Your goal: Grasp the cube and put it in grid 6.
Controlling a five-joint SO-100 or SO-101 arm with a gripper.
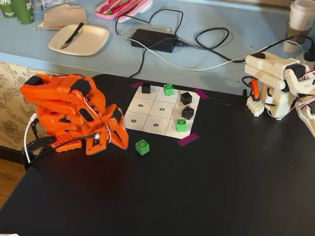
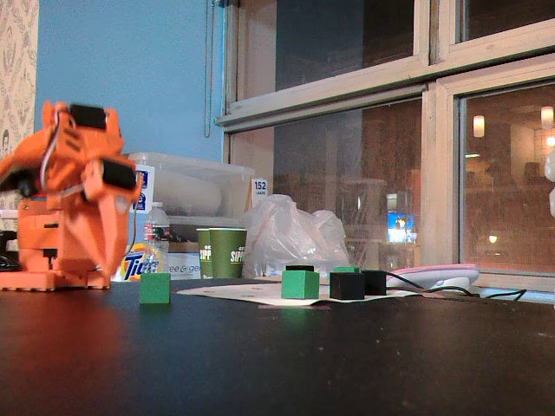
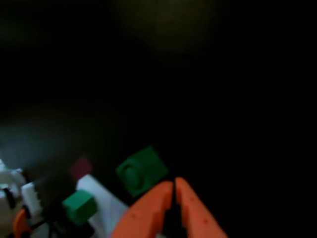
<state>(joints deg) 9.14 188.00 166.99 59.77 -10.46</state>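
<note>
A bright-green cube (image 1: 142,146) with a green circle on top sits on the black table, just off the near edge of the paper sheet; it also shows in the other fixed view (image 2: 154,288) and in the wrist view (image 3: 142,171). Two more green cubes (image 1: 181,125) (image 1: 168,89) stand on sheet cells. The cell printed 6 (image 1: 156,125) is bare, between the 9 cell (image 1: 133,121) and a green cube. My orange gripper (image 1: 118,140) is shut and empty, a little left of the loose cube; in the wrist view my gripper (image 3: 173,184) has its tips just short of that cube.
Three black cubes (image 1: 146,87) (image 1: 185,97) (image 1: 188,112) occupy other cells. Magenta tape (image 1: 187,139) holds the sheet corners. A white arm (image 1: 275,83) stands at the right. A plate (image 1: 78,39), power brick (image 1: 152,39) and cables lie on the blue counter behind.
</note>
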